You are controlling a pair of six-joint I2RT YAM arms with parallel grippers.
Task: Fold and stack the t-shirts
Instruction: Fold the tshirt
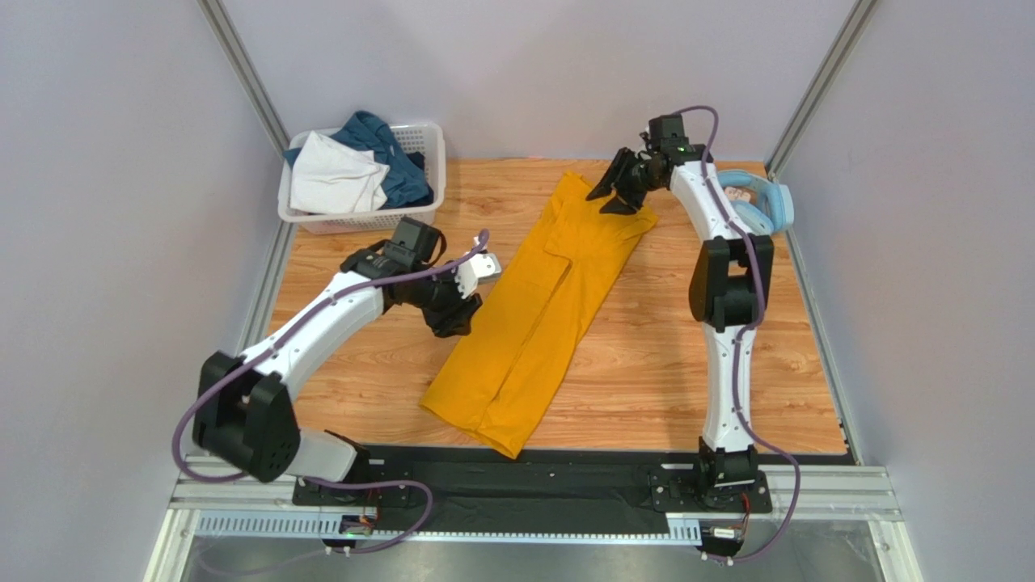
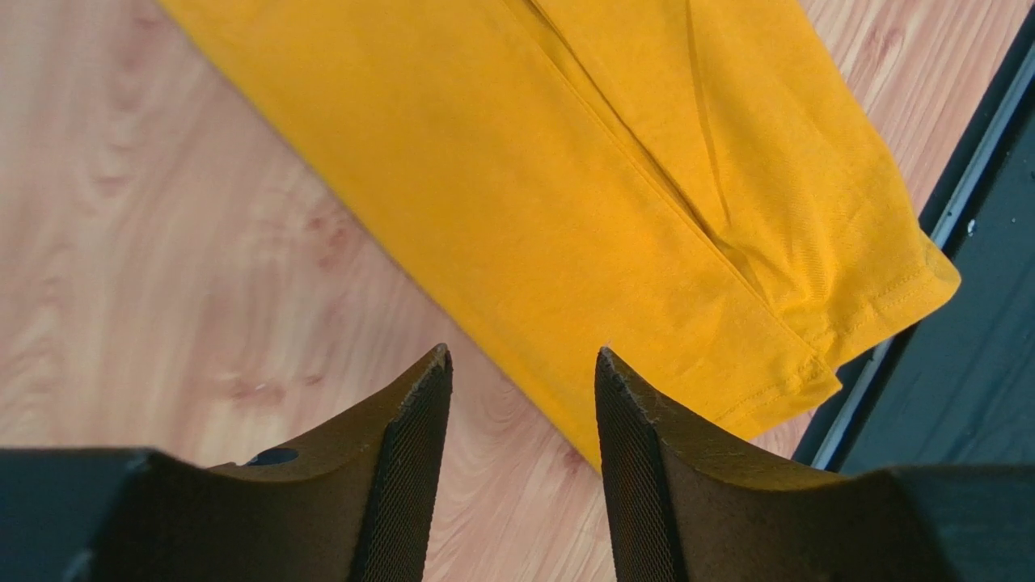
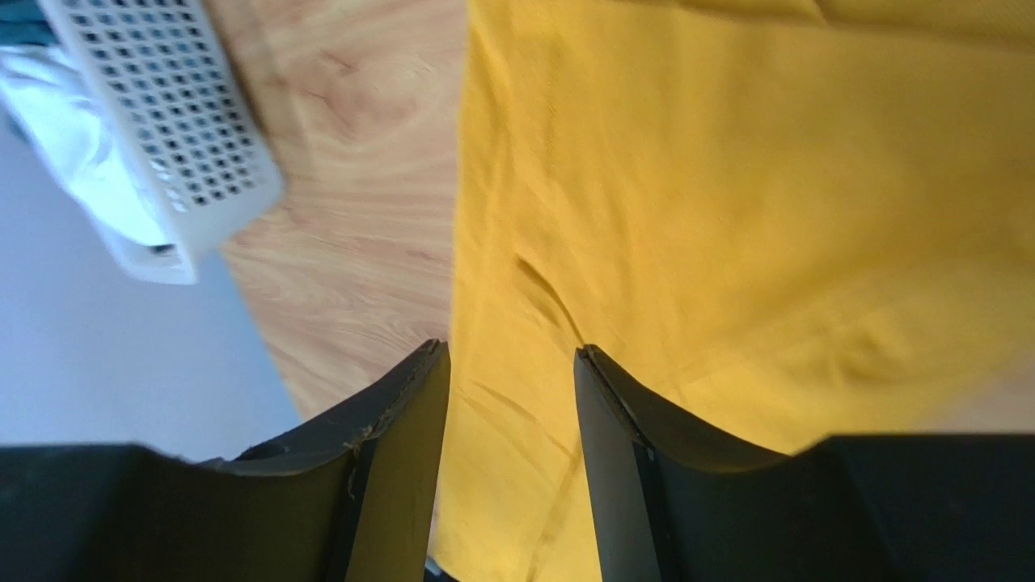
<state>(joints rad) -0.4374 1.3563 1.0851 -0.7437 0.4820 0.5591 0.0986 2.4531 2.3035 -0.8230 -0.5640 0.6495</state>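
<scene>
Presently, folded mustard-yellow cloth t-shirt (image 1: 541, 321) lies diagonally from near edge of wooden table (image 1: 680, 364) toward far edge; left gripper (image 2: 522, 354) beside it, right gripper (image 3: 510, 349) over its far end, both parted, empty

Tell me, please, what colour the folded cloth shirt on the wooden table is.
Plain mustard yellow; the folded cloth shirt shows best in the top external view.

The mustard-yellow t-shirt (image 1: 541, 315) lies flat on the table (image 1: 680, 352), folded lengthwise into a long strip running diagonally, its hem at the near edge. A white shirt (image 1: 334, 176) and a teal-blue garment (image 1: 395, 152) sit crumpled in the basket (image 1: 365, 221).
</scene>
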